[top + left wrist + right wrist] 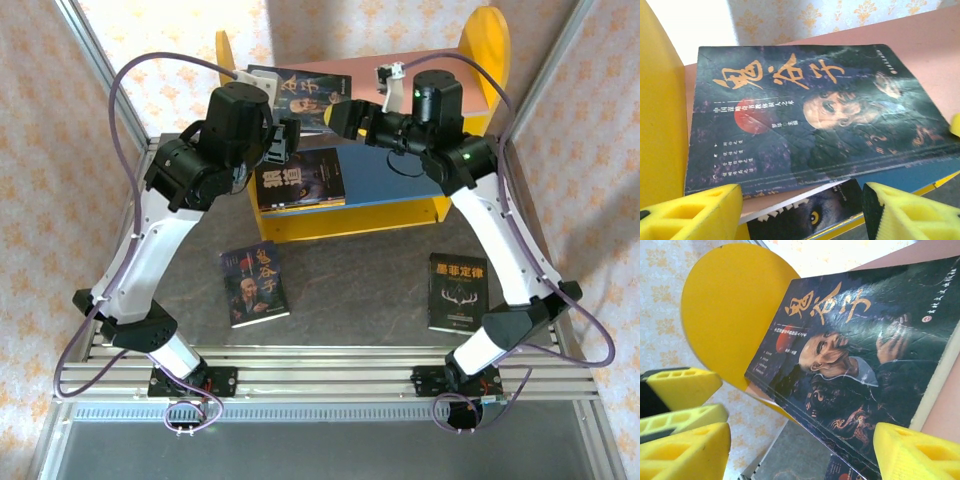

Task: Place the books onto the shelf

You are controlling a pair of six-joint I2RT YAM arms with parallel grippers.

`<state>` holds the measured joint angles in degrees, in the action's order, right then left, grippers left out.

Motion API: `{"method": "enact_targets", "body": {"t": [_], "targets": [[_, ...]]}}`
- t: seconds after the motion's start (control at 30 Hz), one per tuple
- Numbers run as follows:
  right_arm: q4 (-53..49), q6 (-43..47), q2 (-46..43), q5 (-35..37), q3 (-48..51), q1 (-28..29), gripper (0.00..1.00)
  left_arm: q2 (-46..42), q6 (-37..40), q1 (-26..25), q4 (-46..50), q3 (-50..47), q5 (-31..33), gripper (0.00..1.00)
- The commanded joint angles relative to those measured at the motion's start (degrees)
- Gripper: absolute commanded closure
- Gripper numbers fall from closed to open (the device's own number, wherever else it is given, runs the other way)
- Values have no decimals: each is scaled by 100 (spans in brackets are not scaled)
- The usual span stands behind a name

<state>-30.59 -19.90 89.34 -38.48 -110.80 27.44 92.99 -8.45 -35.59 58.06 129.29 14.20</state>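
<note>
Both spread, left gripper point(802, 212) and right gripper point(802, 455) flank the top book point(810, 110) overhanging the pink board point(940, 50), so if you clip it backing out you could tip it off.

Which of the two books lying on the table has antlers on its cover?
The black paperback on the right, with pale antlers under its title; the dark-blue paperback on the left shows an old man's face instead.
</note>
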Motion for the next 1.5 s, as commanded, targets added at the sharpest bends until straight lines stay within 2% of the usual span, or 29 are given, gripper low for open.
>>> {"method": "enact_targets", "body": {"t": [0.0,0.1,0.27,0.47,1.0,1.3,1.47], "targets": [[166,-155,-301,-270,243,90,25,169,158,85,-187,120,38,33],[149,-101,-446,-129,395,93,25,296,188,156,-227,131,-82,33],[-142,145,-715,626,606,86,24,511,151,284,-211,184,-202,33],[-272,219,-766,897,770,87,24,673,65,377,-137,236,-329,34],[-334,75,-63,840,-40,-20,36,405,-390,313,127,93,-942,37],[-290,30,-37,702,-89,-89,41,160,-482,-74,-14,-197,-845,38],[-271,-34,-15,583,21,-96,43,97,-461,-125,-52,-186,-753,38]]}}
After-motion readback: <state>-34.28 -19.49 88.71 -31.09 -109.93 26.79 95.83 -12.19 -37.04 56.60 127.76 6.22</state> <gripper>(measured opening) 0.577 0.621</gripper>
